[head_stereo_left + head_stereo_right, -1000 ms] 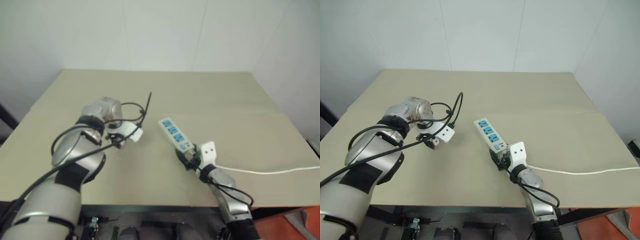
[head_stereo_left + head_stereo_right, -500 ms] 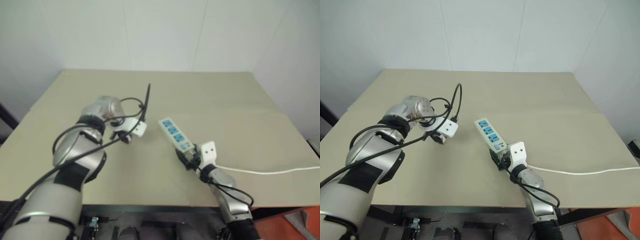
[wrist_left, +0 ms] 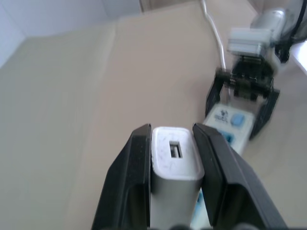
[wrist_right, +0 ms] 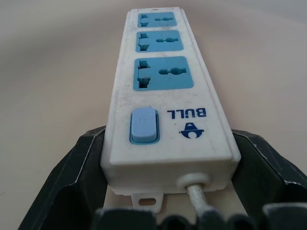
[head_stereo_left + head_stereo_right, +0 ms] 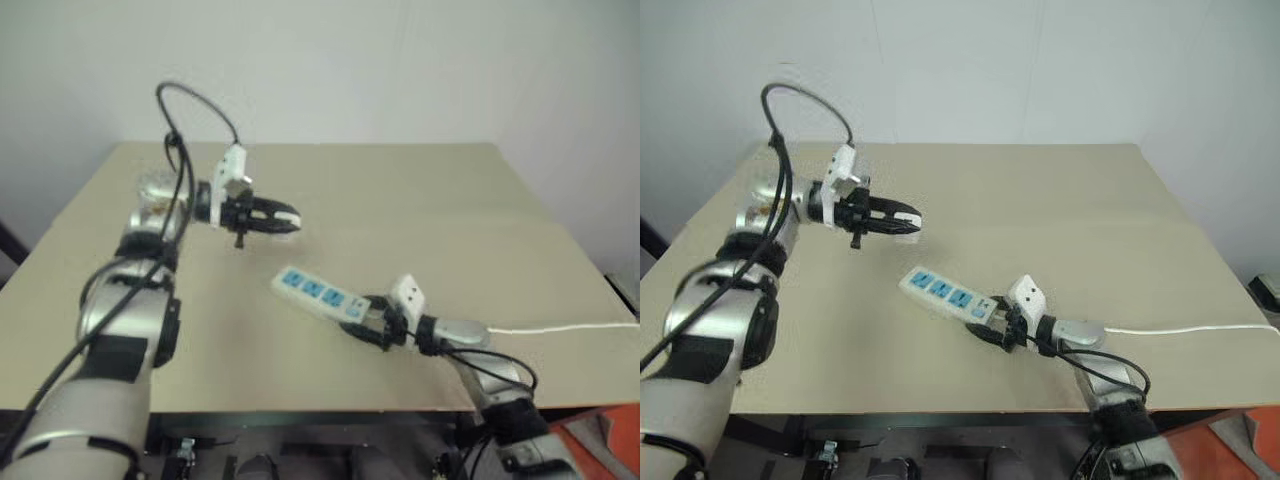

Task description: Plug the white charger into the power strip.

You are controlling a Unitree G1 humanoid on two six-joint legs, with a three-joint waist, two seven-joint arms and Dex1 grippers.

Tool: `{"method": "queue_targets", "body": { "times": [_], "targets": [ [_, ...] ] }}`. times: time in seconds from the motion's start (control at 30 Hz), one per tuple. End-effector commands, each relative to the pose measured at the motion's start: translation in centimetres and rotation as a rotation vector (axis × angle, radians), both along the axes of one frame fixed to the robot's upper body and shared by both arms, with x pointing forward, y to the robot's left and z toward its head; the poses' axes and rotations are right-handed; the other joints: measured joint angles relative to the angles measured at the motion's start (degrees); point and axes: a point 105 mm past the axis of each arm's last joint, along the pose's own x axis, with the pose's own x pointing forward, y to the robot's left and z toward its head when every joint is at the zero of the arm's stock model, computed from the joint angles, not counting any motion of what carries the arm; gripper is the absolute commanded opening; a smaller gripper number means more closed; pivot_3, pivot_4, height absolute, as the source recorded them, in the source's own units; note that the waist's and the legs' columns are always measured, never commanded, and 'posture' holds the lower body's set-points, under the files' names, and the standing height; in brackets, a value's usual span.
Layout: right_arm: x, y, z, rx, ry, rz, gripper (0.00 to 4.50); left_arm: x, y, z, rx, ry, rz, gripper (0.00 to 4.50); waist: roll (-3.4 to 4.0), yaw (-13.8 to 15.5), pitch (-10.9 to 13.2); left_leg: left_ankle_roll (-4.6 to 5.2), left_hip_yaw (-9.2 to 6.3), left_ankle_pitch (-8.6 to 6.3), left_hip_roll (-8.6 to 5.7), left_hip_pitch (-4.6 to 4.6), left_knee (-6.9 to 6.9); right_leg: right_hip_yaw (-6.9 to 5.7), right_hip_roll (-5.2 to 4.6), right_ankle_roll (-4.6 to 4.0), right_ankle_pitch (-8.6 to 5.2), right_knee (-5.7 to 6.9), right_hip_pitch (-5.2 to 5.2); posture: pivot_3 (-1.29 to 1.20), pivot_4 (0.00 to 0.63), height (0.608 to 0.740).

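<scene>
Lifting is done, you can see: the left gripper (image 3: 170, 158), closed on the small white plastic charger (image 3: 173, 160), has risen above the beige table (image 5: 1060, 200), while the right gripper (image 4: 170, 158) clamps the long white power strip (image 4: 165, 91) at its cord end, so insertion comes next.

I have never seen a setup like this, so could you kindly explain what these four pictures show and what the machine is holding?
This is a two-armed humanoid robot working at a beige table. Two pictures come from cameras in its head, looking down over both arms. The other two come from a camera on each wrist, looking along that hand's black fingers. The left hand is raised above the table, closed on the white charger, which sits between its fingers. The right hand straddles the cord end of the power strip, a white bar with three blue sockets that lies on the table with one finger on each side. Its cord trails off to the right.
</scene>
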Motion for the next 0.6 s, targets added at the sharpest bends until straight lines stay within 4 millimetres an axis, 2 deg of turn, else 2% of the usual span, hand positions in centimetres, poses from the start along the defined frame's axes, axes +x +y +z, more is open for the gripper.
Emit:
{"method": "queue_targets", "body": {
  "times": [0.03, 0.2, 0.33, 0.6],
  "targets": [
    [-1.5, 1.5, -1.8, -0.056, 0.071, 0.231, 3.45, -1.2, -0.4, 0.2, -0.125, 0.053, -0.066, 1.03, 0.0, -0.45, 0.0, 0.0, -0.01, 0.0, 0.02, 0.03, 0.03, 0.0, 0.02, 0.0, 0.0, 0.01, 0.01, 0.0, 0.15, 0.74],
    [-0.4, 2.2, -2.5, -0.097, 0.108, 0.315, 3.45, -2.8, -0.7, -1.8, -0.192, 0.163, -0.132, 1.03, 0.0, -1.24, 0.0, 0.0, -0.07, 0.0, 0.03, 0.12, 0.06, -0.02, 0.04, -0.01, 0.01, 0.07, 0.1, 0.0, 0.15, 0.74],
    [0.4, 2.7, -3.2, -0.134, 0.093, 0.322, 3.45, -3.8, -0.9, -2.5, -0.258, 0.213, -0.171, 1.03, 0.0, -1.81, -0.01, 0.0, -0.03, 0.0, 0.04, 0.55, -0.04, 0.03, 0.05, -0.01, 0.0, 0.08, 0.41, 0.0, 0.15, 0.74],
    [0.1, 3.2, -4.8, -0.145, 0.127, 0.329, 3.45, -3.7, -2.3, -4.4, -0.226, 0.299, -0.189, 1.03, -0.01, -2.53, -0.17, 0.0, -0.05, 0.0, 0.11, 0.76, -0.05, 0.05, 0.16, -0.02, 0.0, 0.13, 0.57, 0.0, 0.15, 0.74]
  ]
}}
